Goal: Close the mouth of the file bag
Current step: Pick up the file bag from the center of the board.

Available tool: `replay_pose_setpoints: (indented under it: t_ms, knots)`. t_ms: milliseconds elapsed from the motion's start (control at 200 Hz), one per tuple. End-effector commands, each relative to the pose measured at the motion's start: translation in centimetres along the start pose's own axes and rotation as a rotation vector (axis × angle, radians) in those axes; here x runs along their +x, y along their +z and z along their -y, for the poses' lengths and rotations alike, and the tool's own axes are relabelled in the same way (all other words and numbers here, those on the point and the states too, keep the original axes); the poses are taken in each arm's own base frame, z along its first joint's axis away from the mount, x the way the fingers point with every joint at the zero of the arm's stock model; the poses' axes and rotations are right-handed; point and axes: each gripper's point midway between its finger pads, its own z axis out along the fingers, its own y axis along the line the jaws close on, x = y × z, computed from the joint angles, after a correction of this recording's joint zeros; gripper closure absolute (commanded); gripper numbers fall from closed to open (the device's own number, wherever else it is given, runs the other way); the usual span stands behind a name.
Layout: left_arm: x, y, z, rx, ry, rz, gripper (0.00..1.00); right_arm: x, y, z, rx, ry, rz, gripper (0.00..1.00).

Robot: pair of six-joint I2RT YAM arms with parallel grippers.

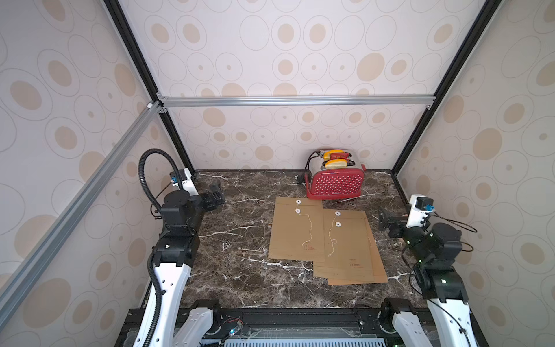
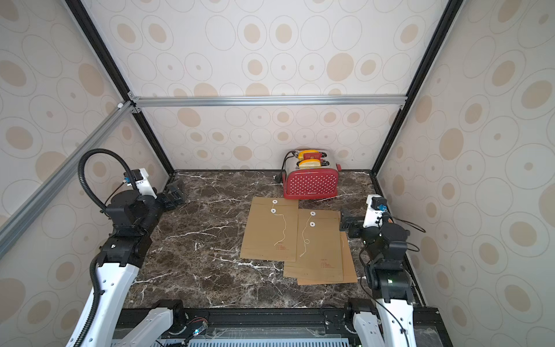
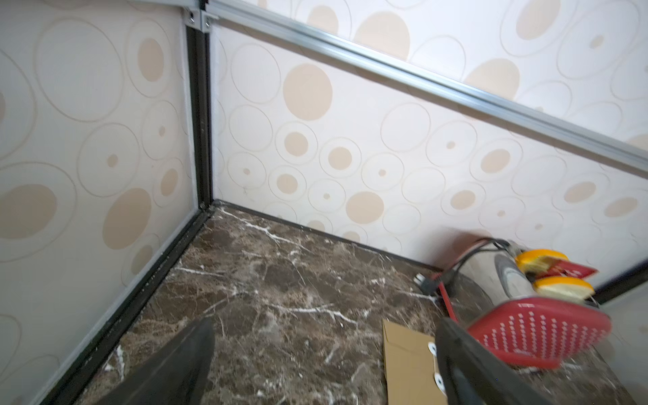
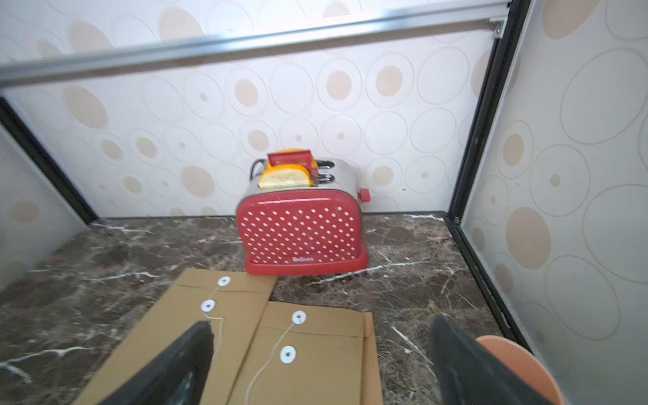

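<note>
While strings (image 1: 311, 229) lie unwound, task's not begun: bags (image 1: 288, 240) lie flat nr counter's (image 1: 234, 270) middle, a bit to the right, just before toaster (image 1: 336, 183); L gripper (image 1: 215, 192) & R gripper (image 1: 383, 220) gape wide, empty.

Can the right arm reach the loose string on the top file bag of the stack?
Probably yes: the right gripper sits open beside that file bag, and nothing covers the string.

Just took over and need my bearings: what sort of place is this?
Probably a staged robot test booth: wallpapered panels on an aluminium frame, a marble-look tabletop, a toaster and file bags.
</note>
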Motion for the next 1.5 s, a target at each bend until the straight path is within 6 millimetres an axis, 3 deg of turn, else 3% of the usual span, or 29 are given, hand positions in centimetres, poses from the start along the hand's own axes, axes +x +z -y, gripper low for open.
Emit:
replay_pose_setpoints:
  t_ms: [0, 75, 135, 321, 386, 566, 661, 756, 891, 982, 1147, 1222, 1492]
  knots:
    - [4.9, 0.1, 1.2, 0.073, -0.084, -0.247, 0.01, 0.4, -2.3, -2.5, -0.116, 0.138, -0.024, 0.0]
    - [4.7, 0.7, 4.1, 0.24, -0.119, -0.285, 0.01, 0.4, -3.5, -4.2, -0.207, 0.152, -0.025, 0.0]
    - [4.7, 1.2, 6.3, 0.374, -0.158, -0.316, 0.01, 0.5, -3.8, -4.5, -0.222, 0.183, -0.018, 0.0]
    - [6.6, 3.3, 9.3, 0.593, -0.35, -0.437, 0.01, 2.1, -3.0, -5.1, -0.276, 0.223, -0.06, 0.0]
    - [6.9, 3.6, 10.1, 0.681, -0.345, -0.427, 0.01, 2.8, -2.6, -5.2, -0.282, 0.217, -0.108, 0.0]
    - [7.2, 2.6, 8.6, 0.621, -0.352, -0.309, 0.01, 5.9, -1.3, -5.7, -0.323, 0.247, -0.288, 0.0]
    - [9.2, 2.3, 7.7, 0.562, -0.309, -0.393, 0.01, 7.4, -0.7, -5.9, -0.341, 0.281, -0.343, 0.0]
    - [11.4, 3.3, 6.9, 0.518, -0.352, -0.476, 0.01, 8.4, -0.2, -5.7, -0.328, 0.307, -0.375, 0.01]
    - [11.8, 3.7, 7.8, 0.58, -0.402, -0.516, 0.01, 9.1, 0.2, -6.4, -0.355, 0.348, -0.401, 0.04]
    - [13.6, 4.0, 7.4, 0.52, -0.398, -0.579, 0.01, 10.5, 0.7, -6.2, -0.322, 0.334, -0.462, 0.04]
    - [18.5, 3.3, 9.5, 0.492, -0.334, -0.674, 0.02, 13.2, 2.2, -7.7, -0.374, 0.372, -0.551, 0.09]
    - [20.4, 3.6, 8.7, 0.451, -0.361, -0.689, 0.07, 14.6, 2.9, -8.4, -0.376, 0.354, -0.583, 0.1]
    - [23.5, 4.3, 6.4, 0.363, -0.344, -0.677, 0.04, 18.8, 6.2, -10.5, -0.369, 0.322, -0.682, 0.15]
